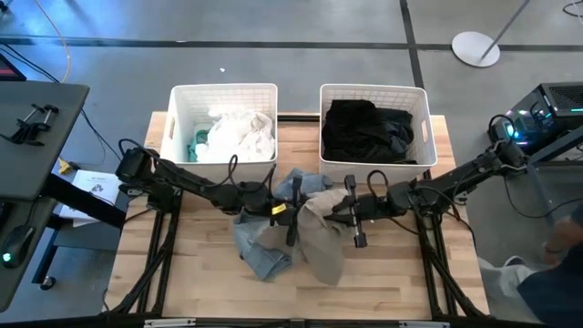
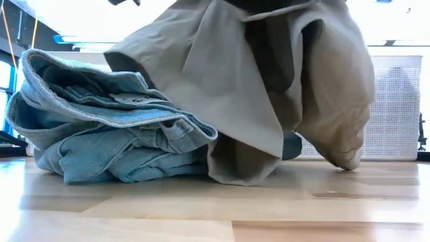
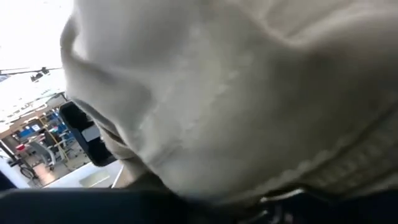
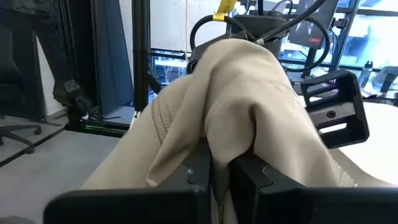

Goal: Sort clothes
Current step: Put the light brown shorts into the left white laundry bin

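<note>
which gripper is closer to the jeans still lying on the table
Left. The left gripper sits right over the denim garment; the right gripper, pinching the beige garment, is further off to its side.

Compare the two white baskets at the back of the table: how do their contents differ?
The left basket holds white clothes plus a teal garment; the right basket holds only black clothes. The left pile sits toward one side, the right one nearly fills its basket. Both are white lattice baskets standing side by side.
</note>
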You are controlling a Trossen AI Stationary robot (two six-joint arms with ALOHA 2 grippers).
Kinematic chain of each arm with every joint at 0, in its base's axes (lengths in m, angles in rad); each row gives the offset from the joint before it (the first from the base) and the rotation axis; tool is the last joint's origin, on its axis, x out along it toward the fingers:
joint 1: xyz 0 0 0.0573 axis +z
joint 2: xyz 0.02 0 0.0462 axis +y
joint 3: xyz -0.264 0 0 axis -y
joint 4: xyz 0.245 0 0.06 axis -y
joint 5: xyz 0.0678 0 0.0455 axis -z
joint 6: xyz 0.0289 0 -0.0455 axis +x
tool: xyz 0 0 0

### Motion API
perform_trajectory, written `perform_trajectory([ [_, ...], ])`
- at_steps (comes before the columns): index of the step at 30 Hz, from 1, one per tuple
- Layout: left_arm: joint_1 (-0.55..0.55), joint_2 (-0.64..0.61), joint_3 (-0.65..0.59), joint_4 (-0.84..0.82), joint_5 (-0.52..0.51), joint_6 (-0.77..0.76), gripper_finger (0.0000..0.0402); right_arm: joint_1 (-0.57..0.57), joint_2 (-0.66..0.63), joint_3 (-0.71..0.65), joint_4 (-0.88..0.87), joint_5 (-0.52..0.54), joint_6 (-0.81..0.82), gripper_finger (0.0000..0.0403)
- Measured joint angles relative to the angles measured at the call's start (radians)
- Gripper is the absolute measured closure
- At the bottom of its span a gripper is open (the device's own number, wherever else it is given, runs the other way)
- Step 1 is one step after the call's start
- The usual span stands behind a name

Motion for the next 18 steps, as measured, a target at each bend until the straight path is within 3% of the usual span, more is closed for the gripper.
perform_trajectory([
  [2, 0.000, -0.005, 0.000, -0.034, -0.001, 0.016, 0.0350, 0.000, -0.002, 0.001, -0.030, -0.001, 0.021, 0.0364],
  [4, -0.004, -0.013, 0.000, -0.077, -0.023, 0.033, 0.0375, 0.000, -0.020, 0.001, -0.091, 0.001, 0.071, 0.0335],
  [12, -0.061, -0.134, 0.000, -0.167, -0.271, 0.101, 0.0374, 0.039, -0.146, 0.002, -0.249, 0.010, 0.092, 0.0187],
  [18, -0.106, -0.330, 0.000, -0.113, -0.514, 0.324, 0.0374, 0.091, -0.190, 0.002, -0.382, 0.151, 0.201, 0.0150],
])
